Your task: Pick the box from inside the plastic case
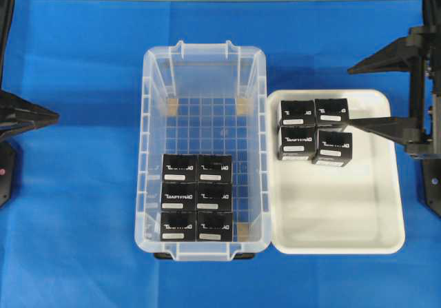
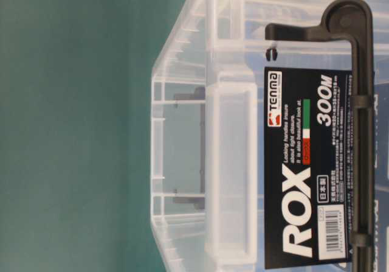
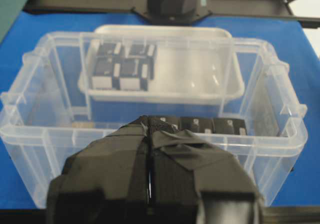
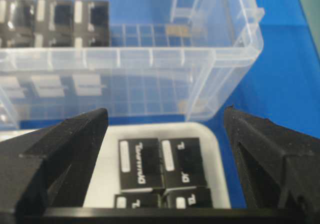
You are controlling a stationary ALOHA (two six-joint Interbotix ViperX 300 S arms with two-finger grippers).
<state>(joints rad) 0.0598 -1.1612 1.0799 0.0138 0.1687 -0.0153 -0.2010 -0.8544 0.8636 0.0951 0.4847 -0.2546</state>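
On the blue bench, nearest the overhead camera's lower edge, the plastic case stands open-topped, long side running away from the viewer. Six black boxes sit inside it at the near end, two abreast and three deep, white label strips up, packed touching one another. Front left box lies against the near wall; the far half of the grid-patterned bottom is bare. Black clips show under the near rim.

Just right of the case, touching or nearly touching its wall, a shallow white tray holds four more look-alike boxes clustered two by two in its far left corner. One of them, at the near right of the cluster, sits slightly skewed.

Right gripper hangs above the tray with its jaws wide apart and nothing between them; the tray's boxes show below the gap, the case beyond. From overhead its dark finger reaches in over the tray's right rim, near the cluster.

Left gripper sits at the bench's left edge, well apart from the case, facing its long wall; its tape-wrapped jaws are pressed together, empty.

Table-level view is filled by the case's end wall and a black label reading ROX.
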